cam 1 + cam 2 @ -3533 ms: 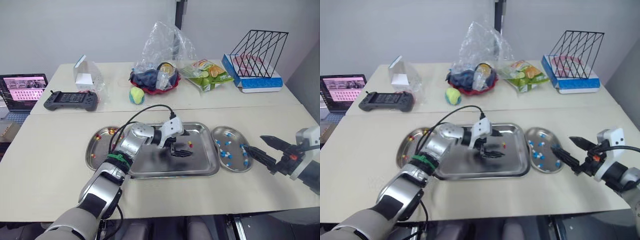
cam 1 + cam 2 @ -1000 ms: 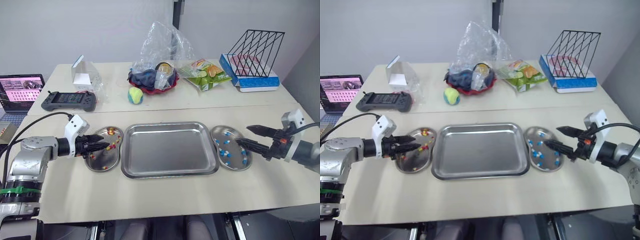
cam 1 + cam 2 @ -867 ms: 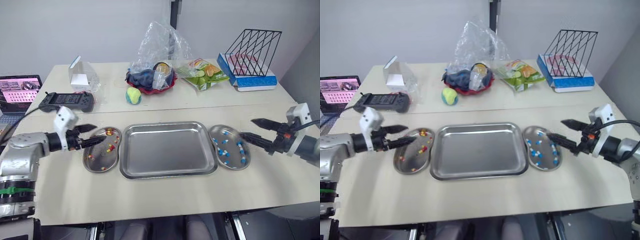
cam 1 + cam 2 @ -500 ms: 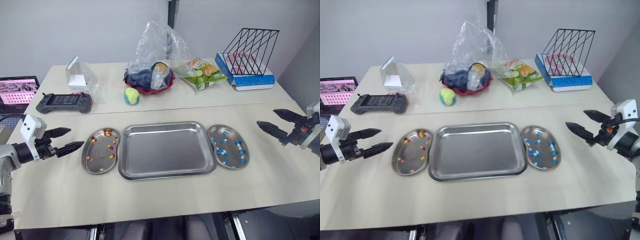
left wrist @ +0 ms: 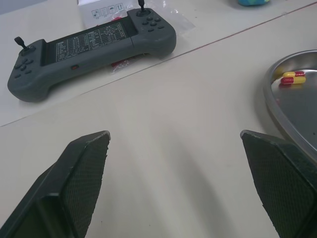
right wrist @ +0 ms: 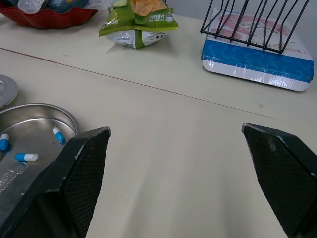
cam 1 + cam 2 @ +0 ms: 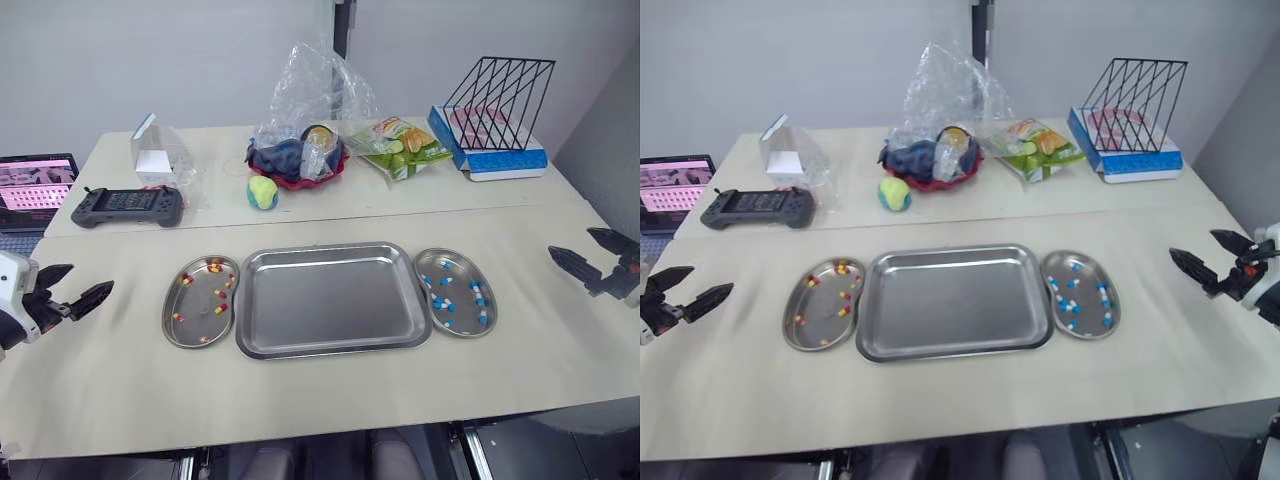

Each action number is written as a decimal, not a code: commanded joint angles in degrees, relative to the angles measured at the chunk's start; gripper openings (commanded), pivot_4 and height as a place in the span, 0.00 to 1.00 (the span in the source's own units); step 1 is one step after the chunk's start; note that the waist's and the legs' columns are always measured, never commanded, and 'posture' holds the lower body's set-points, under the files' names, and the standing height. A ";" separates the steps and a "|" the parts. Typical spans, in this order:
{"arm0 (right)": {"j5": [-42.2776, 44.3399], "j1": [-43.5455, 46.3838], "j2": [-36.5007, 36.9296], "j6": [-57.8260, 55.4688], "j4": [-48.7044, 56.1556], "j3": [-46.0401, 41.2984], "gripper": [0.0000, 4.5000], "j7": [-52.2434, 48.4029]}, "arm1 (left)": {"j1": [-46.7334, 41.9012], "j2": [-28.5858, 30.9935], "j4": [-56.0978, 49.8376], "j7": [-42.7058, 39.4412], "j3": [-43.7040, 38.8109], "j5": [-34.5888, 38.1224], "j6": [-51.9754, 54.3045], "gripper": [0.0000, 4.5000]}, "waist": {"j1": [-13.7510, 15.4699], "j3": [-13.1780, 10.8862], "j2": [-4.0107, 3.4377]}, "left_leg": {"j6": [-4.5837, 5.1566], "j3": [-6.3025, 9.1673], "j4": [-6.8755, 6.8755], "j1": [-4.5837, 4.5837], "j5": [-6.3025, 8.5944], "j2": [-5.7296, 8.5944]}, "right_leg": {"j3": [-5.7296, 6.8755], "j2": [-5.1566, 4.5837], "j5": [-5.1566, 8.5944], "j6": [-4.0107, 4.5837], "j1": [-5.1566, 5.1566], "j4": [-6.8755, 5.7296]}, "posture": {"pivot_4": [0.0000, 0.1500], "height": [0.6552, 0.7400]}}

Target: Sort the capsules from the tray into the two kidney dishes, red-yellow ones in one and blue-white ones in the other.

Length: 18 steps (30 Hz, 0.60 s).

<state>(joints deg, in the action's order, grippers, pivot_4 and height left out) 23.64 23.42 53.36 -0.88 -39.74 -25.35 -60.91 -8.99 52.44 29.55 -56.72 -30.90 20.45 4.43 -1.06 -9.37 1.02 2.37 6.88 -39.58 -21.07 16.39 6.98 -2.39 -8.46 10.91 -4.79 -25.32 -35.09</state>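
the steel tray (image 7: 335, 300) lies at the middle of the bench (image 7: 330, 400), nearer its front edge than its back edge, with a kidney dish touching or just beside each short side. the left kidney dish (image 7: 196, 300) holds the red-yellow capsules (image 7: 220, 293), scattered singly over its floor. the right kidney dish (image 7: 458, 276) holds the blue-white capsules (image 7: 443, 305), likewise scattered.

the left tool (image 7: 91, 276) hovers at the bench's left edge, well apart from the left kidney dish. its two black fingers (image 5: 79, 183) are spread wide and grip nothing. the right tool (image 7: 570, 241) hovers at the bench's right edge, well apart from the right kidney dish, and it too is spread wide with nothing between its fingers.

along the back half of the bench, a grey game controller (image 7: 127, 206) lies near the left edge, with a small box in clear wrap (image 7: 158, 155) just behind it. a laptop (image 7: 35, 185) sits off the bench's left edge. a yellow-green ball (image 7: 262, 192) rests near the middle, just in front of a red bowl (image 7: 300, 175) covered by a crumpled clear bag (image 7: 315, 85). a green snack packet (image 7: 400, 140) lies beside the bowl, toward the right. a black wire rack (image 7: 495, 95) stands on a blue and white box (image 7: 490, 160) at the back right corner.
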 commanded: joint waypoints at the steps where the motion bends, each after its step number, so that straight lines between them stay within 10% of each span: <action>1: 0.00 0.77 0.17 1.53 0.13 -0.48 1.00 -0.26 | 0.07 0.50 -1.23 0.60 -1.77 1.38 -1.11 0.99 | 0.00 0.00 0.00 | 0.00 0.00 0.00 0.00 0.00 0.00 | 0.00 0.00 0.00 0.00 0.00 0.00 | 1.00 1.00; 18: -1.38 0.66 0.09 -2.94 2.67 2.76 1.00 -1.24 | 1.16 0.25 -2.31 0.95 -1.45 2.02 -0.16 0.99 | 0.00 0.00 0.00 | -0.02 -0.02 0.00 0.00 0.01 -0.01 | -0.01 0.00 0.00 0.00 -0.01 0.00 | 1.00 1.00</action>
<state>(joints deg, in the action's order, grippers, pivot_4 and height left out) 21.54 24.13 52.75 -3.38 -39.59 -21.74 -62.41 -8.04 52.30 28.82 -56.08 -30.93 21.27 4.07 -1.06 -9.37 1.02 2.35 6.86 -39.58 -21.07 16.40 6.97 -2.40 -8.46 10.91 -4.79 -25.34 -35.10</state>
